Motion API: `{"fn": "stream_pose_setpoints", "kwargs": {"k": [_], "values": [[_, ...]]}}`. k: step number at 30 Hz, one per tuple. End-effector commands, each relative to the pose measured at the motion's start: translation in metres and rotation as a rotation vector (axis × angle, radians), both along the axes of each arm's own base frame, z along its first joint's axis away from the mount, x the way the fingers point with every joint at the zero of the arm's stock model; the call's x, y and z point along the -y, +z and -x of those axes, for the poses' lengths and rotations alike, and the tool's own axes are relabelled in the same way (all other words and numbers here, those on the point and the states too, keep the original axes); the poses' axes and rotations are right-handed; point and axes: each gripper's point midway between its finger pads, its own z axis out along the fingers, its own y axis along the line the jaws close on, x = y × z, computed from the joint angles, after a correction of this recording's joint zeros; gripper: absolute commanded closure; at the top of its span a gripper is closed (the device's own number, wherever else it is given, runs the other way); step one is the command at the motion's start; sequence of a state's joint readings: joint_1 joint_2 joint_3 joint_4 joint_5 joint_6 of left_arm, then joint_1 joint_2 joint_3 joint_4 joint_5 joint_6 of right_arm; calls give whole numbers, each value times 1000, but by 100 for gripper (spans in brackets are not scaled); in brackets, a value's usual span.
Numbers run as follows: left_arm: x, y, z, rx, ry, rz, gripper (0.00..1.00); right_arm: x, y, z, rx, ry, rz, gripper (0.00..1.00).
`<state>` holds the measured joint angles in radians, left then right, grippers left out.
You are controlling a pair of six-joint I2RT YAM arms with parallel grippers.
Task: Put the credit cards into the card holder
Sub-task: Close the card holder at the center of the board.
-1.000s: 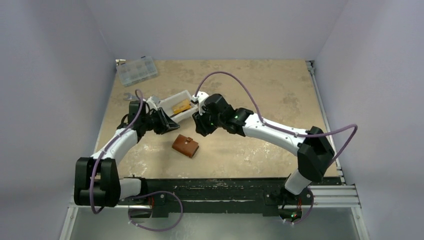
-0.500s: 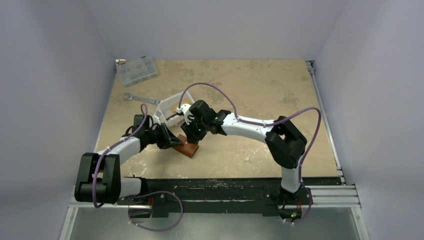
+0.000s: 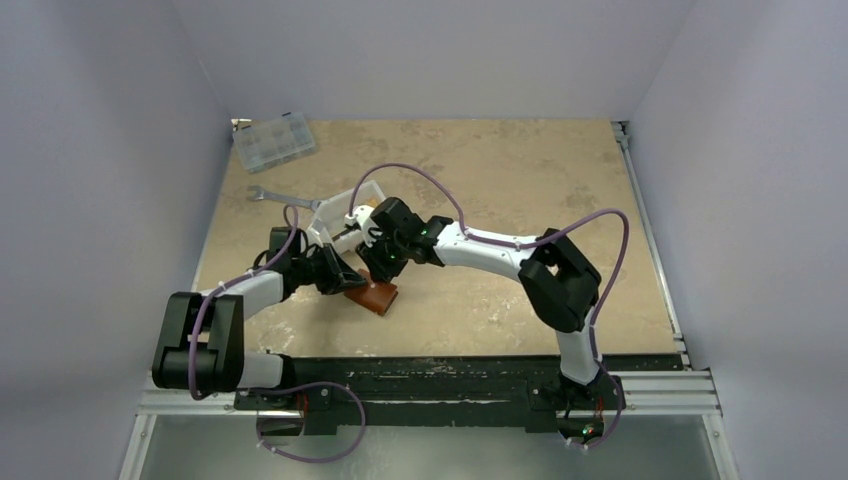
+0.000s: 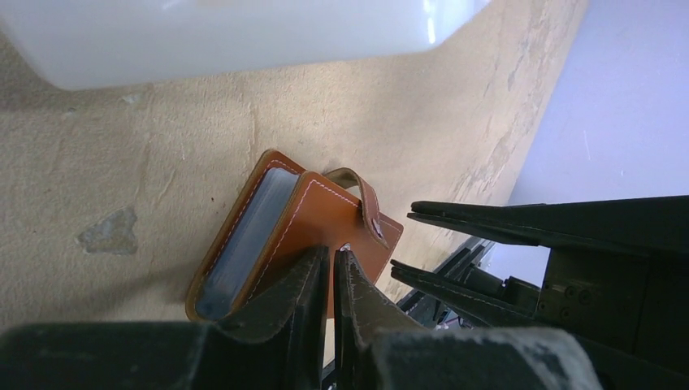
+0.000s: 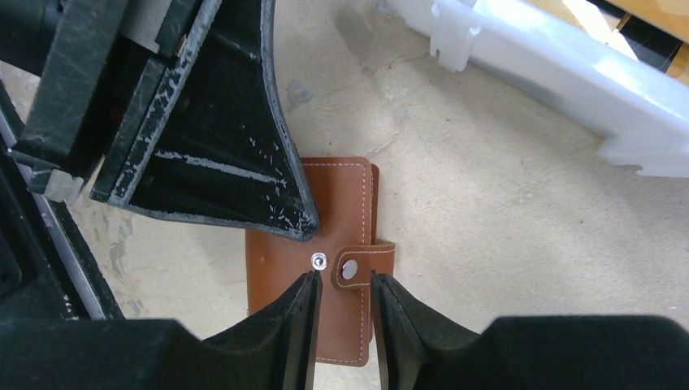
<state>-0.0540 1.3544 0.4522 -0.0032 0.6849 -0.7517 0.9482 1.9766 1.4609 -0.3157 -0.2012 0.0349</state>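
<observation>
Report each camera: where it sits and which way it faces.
Top external: above and behind the arms, looking down on the table; both arms show, left gripper and right gripper both at the card holder.
Left wrist: on the left arm, facing the card holder's edge past its own fingers; the right gripper shows too.
Right wrist: looking down between its own fingers at the snap strap.
Shared: both wrist views show the white tray.

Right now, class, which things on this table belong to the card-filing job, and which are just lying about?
Job: cards, in the tray; holder.
Lying about: wrench; clear box.
</observation>
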Motion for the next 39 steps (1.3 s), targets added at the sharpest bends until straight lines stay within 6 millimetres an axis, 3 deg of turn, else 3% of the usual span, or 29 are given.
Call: {"fn": "stream_pose_setpoints", "kwargs": {"k": [1, 14, 16, 23, 28, 39], "values": [[3, 9, -14, 52, -2, 16, 89, -9, 13, -3, 33, 32, -22, 64], [1, -3, -8, 21, -4, 0, 90, -13, 2, -5, 27, 31, -2, 64], [1, -3, -8, 20, -5, -1, 90, -14, 1, -6, 27, 31, -2, 66], [1, -4, -6, 16, -8, -3, 90, -14, 4, -6, 34, 29, -10, 90], [1, -5, -6, 15, -8, -4, 90, -16, 6, 0, 16, 53, -31, 100], [-5, -15, -5, -13, 19, -44, 96, -8, 16, 7, -146, 48, -175, 100]]}}
